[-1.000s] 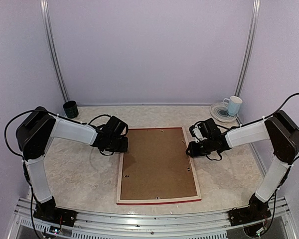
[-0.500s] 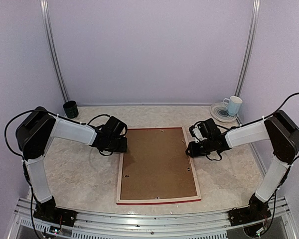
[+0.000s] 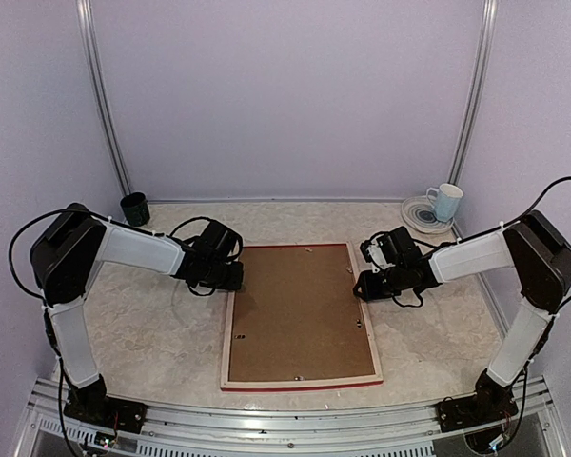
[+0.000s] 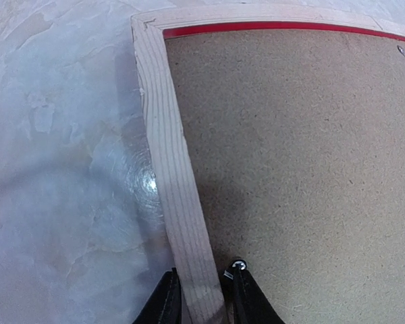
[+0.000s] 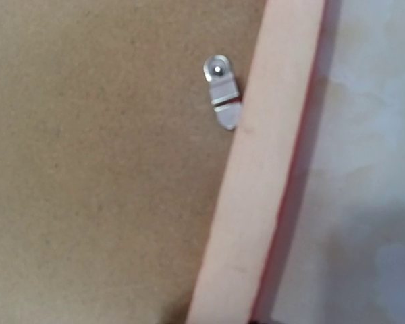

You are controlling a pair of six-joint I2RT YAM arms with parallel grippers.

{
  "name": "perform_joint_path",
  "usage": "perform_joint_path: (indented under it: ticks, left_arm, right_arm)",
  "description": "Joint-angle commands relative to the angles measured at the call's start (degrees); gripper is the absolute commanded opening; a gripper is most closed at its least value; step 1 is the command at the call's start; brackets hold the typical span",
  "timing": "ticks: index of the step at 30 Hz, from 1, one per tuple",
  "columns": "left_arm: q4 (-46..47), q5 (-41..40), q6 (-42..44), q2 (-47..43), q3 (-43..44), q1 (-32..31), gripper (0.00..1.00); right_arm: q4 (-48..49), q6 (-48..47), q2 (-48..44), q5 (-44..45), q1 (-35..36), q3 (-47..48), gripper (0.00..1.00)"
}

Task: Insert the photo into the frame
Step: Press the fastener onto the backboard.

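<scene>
- The frame point(image 3: 227, 333) lies back-up on the table point(image 3: 152, 324). Its pale wood rails face upward, a red lip shows at its edges, and the brown backing board point(image 3: 300, 314) sits inside it.
- The photo shows in no view, and we cannot tell whether it lies under that board.
- The left gripper point(image 4: 204, 273) straddles the frame's left rail toward its far end. A finger presses the wood on each side, so we read it as clamped on the rail.
- The right gripper point(image 3: 364, 283) is at the frame's right rail, just beside a metal turn clip point(image 5: 221, 94). Its fingertips barely show, so we cannot tell whether it is clenched or released.
- We judge the frame rigid and fairly weighty. Its narrow wood rails should give the pads good bite.
- We would hold it by opposite rails and keep it low and level, since it may carry glass.
- The photo is likely thin and floppy, so we would take it by one edge.
</scene>
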Motion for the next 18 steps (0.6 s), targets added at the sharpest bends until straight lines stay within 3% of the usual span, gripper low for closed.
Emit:
perform_joint_path:
  ticks: [1, 6, 13, 18]
  left_arm:
    - [-1.3, 0.9, 0.8, 2.1, 0.0, 0.7, 0.23]
    - [-0.8, 1.1, -0.1, 1.8, -1.0, 0.7, 0.16]
    - [-0.4, 0.5, -1.0, 0.5, -2.3, 0.7, 0.13]
    - [0.1, 0.0, -1.7, -1.3, -3.0, 0.8, 0.24]
  right_arm:
    - [-0.8, -0.3, 1.3, -1.5, 0.0, -0.3, 0.29]
    - [-0.8, -0.4, 1.3, -1.3, 0.0, -0.3, 0.29]
    - [-1.0, -0.6, 1.1, -0.9, 0.0, -0.2, 0.29]
    - [-1.0, -0.8, 1.0, -0.6, 0.0, -0.2, 0.3]
